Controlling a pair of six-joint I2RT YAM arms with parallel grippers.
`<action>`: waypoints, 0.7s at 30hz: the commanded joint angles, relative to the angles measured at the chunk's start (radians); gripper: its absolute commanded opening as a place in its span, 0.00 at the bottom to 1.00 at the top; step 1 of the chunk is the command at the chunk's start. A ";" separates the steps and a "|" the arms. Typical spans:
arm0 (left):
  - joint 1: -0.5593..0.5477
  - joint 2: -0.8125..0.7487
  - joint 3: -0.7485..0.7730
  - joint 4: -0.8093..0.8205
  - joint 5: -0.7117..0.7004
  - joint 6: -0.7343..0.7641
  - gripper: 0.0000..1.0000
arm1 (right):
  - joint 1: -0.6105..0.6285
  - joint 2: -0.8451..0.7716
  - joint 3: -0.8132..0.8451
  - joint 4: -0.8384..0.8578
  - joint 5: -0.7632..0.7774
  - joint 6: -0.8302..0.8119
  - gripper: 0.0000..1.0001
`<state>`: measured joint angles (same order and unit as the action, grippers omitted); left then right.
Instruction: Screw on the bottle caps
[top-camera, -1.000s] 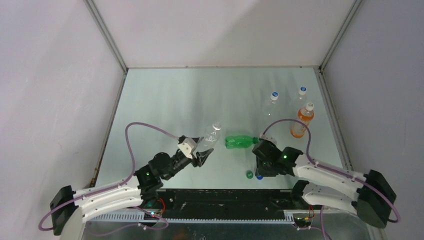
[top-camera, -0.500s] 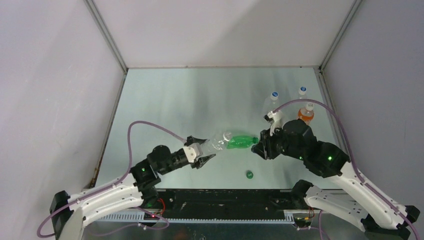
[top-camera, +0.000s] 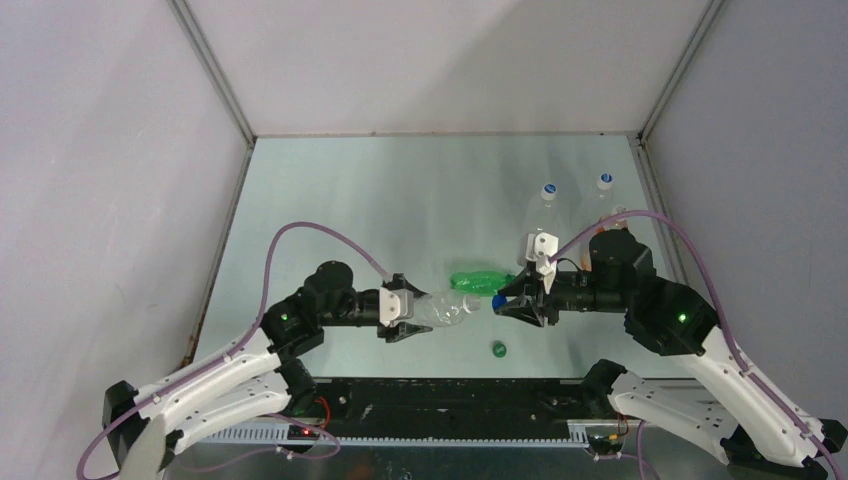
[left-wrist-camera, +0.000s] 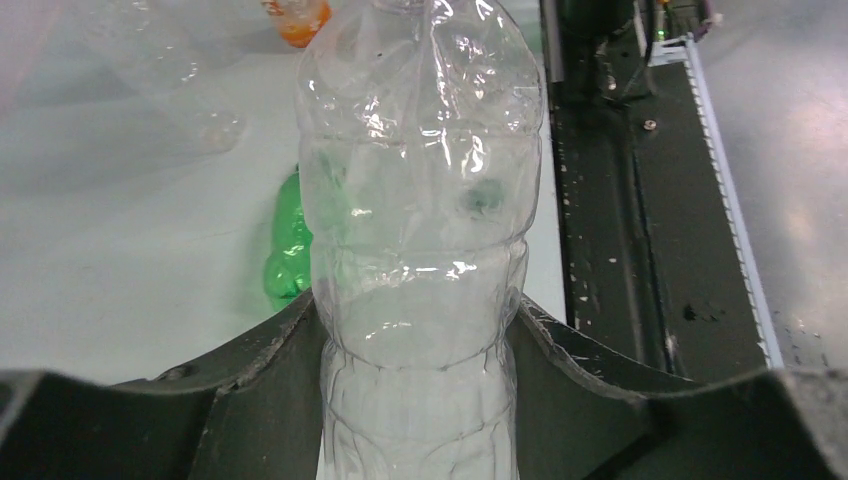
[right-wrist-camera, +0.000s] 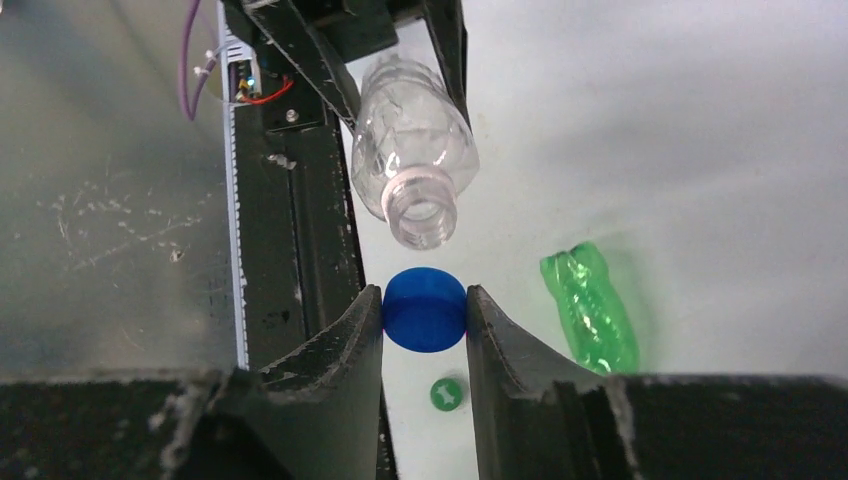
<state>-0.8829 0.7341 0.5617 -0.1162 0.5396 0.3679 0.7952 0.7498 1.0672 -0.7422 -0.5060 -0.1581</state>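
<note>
Just below the centre of the right wrist view, the solid blue cap (right-wrist-camera: 425, 310) was pinched by its rim between the two dark fingers of the right gripper (right-wrist-camera: 425, 300), one round face toward the camera. Directly above it in that frame, close but apart, hung the open threaded mouth of the clear bottle (right-wrist-camera: 415, 150), aimed toward the cap but sitting higher than it. The left gripper (left-wrist-camera: 415, 340) was clamped around the bottle's crumpled body, holding it off the table (top-camera: 350, 200) on its side, neck toward the right of the top view.

The step in hand looked like mating cap to neck. Doing it well would call for bringing the cap up in the frame until its centre met the centre of the mouth, then squaring its face to the neck, since a tilted start would likely cross the threads. Light pressure along the neck before any turning should let the threads catch. The bottle's walls were thin and dented, so it might twist or buckle in the left fingers under torque; that hold would have to be firm.

The green cap (right-wrist-camera: 446, 393) lay on the table below the blue one, and the green bottle (right-wrist-camera: 590, 305) lay on its side at the right of the frame.
</note>
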 joint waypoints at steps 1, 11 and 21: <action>0.006 0.013 0.051 -0.031 0.115 0.020 0.00 | -0.002 -0.004 0.036 0.063 -0.131 -0.193 0.00; 0.006 0.062 0.088 0.001 0.153 0.003 0.00 | -0.003 0.066 0.037 0.100 -0.218 -0.285 0.00; 0.011 0.098 0.103 0.068 0.185 -0.035 0.00 | -0.004 0.116 0.036 0.067 -0.282 -0.356 0.00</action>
<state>-0.8764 0.8185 0.6159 -0.1524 0.6727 0.3649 0.7883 0.8440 1.0706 -0.6861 -0.7181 -0.4667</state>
